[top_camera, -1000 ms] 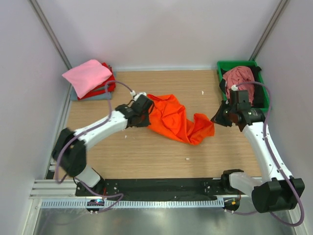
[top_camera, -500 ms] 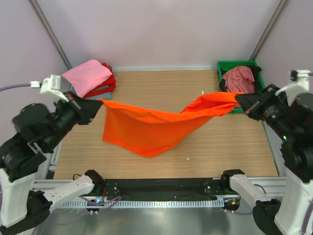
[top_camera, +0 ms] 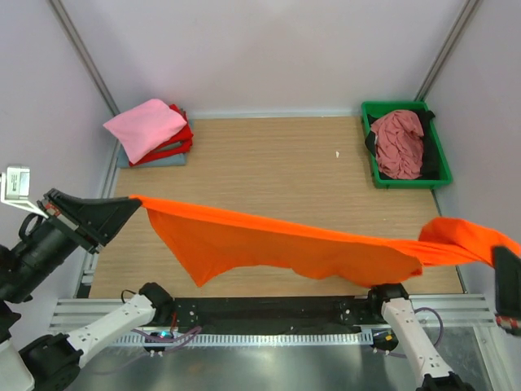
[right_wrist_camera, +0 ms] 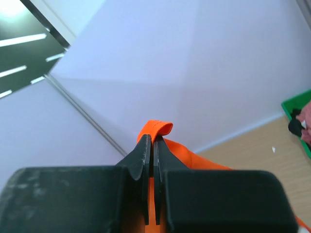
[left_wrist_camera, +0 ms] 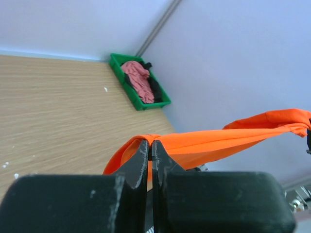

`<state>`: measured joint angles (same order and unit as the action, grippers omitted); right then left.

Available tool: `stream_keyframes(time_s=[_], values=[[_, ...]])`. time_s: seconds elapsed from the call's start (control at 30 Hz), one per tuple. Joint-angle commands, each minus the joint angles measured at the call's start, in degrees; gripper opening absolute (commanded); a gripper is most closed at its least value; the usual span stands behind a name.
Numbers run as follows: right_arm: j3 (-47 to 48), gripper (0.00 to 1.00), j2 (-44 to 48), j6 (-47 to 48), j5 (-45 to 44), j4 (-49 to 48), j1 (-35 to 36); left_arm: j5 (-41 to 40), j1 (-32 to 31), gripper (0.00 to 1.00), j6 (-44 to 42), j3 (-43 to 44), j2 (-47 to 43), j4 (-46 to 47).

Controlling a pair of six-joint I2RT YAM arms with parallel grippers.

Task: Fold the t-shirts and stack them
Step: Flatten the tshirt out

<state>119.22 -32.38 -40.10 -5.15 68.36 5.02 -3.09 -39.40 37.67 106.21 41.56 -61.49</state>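
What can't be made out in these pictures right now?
- Top view: right gripper mostly cut off by the right edge.
- Top view: black t-shirt largely buried under the dusty rose t-shirt in the green tray.
- Top view: orange t-shirt hides the near strip of the table.

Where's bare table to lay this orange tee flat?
The broad wooden middle of the table is bare, bordered by the folded stack at far left and the green tray at far right. Both far corners are crowded. The orange t-shirt hangs stretched over the near edge.
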Motion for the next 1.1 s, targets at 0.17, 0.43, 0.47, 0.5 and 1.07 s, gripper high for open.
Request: stream_keyframes(time_s=[0.17, 0.43, 0.47, 0.5, 1.07], values=[[-0.8, 0.02, -2.7, 3.3, -8.2, -10.6, -1.4, 9.6, 8.5, 0.0, -7.1, 2.2, 1.2, 2.5], [-18.1, 0.01, -23.5, 4.8, -6.6, -18.3, -7.8, -15.1, 8.7, 0.0, -13.6, -4.8, 19.3, 0.2], [-22.8, 0.01, -26.3, 3.7, -5.6, -20.3, -7.7, -16.6, 9.2, 0.0, -14.2, -5.7, 25.0, 2.1], [-24.9, 0.01, -32.8, 3.0, -5.1, -24.8, -7.6, -16.8, 12.7, 0.0, -15.3, -5.8, 28.1, 3.0], [-3.2, 1.0, -78.0, 8.2, -21.4, -17.3, 9.5, -3.1, 27.1, 1.0, -14.5, -4.3, 52.8, 11.5]])
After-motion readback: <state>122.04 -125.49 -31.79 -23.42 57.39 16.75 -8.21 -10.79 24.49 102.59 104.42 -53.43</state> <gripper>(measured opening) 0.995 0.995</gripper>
